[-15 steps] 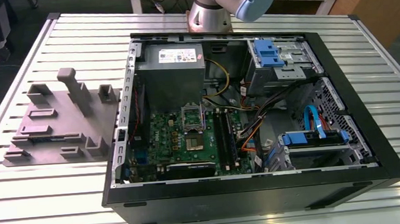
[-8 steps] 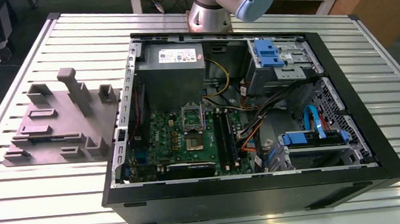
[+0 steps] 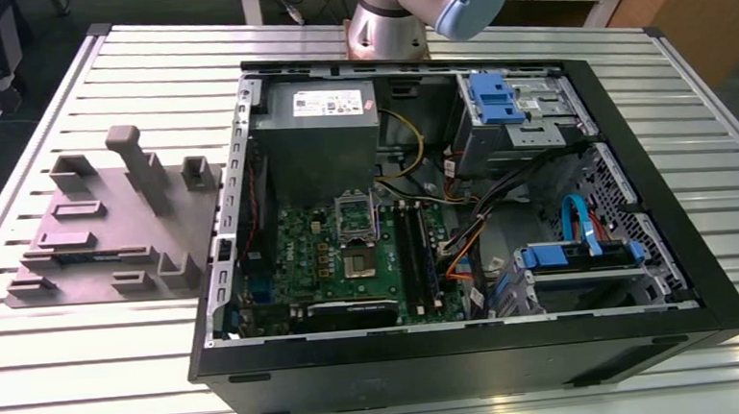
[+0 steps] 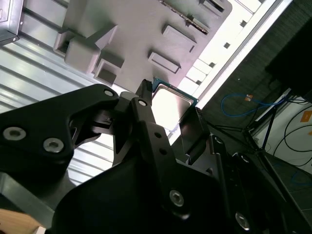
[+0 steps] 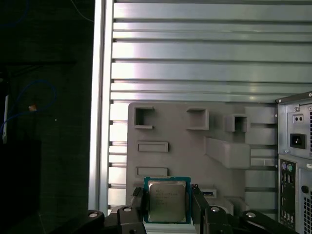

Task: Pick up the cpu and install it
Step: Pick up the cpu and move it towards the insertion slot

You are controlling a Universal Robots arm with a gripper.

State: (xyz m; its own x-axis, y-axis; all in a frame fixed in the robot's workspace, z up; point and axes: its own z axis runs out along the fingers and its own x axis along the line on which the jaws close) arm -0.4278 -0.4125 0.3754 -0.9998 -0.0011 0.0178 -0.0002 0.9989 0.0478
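Note:
The cpu (image 5: 166, 199) is a small square chip with a silvery top and a thin green rim. My gripper (image 5: 168, 208) is shut on it, one black finger (image 5: 138, 204) on each side. It hangs high above the grey holder block (image 5: 190, 146) on the slatted table. In the second wrist view the cpu (image 4: 168, 103) sits edge-on between the gripper (image 4: 170, 122) fingers. In the exterior view the dark square socket (image 3: 356, 239) lies on the green motherboard (image 3: 306, 259) inside the open computer case (image 3: 482, 354), with its metal bracket raised. The arm (image 3: 428, 6) stands behind the case.
The grey holder block (image 3: 102, 233) with upright posts sits at the exterior view's left of the case. Inside the case are a grey power supply (image 3: 315, 124), blue drive bays (image 3: 498, 98), orange and blue cables (image 3: 576, 218) and memory slots (image 3: 414, 252). The case's back panel (image 5: 295, 146) is beside the block.

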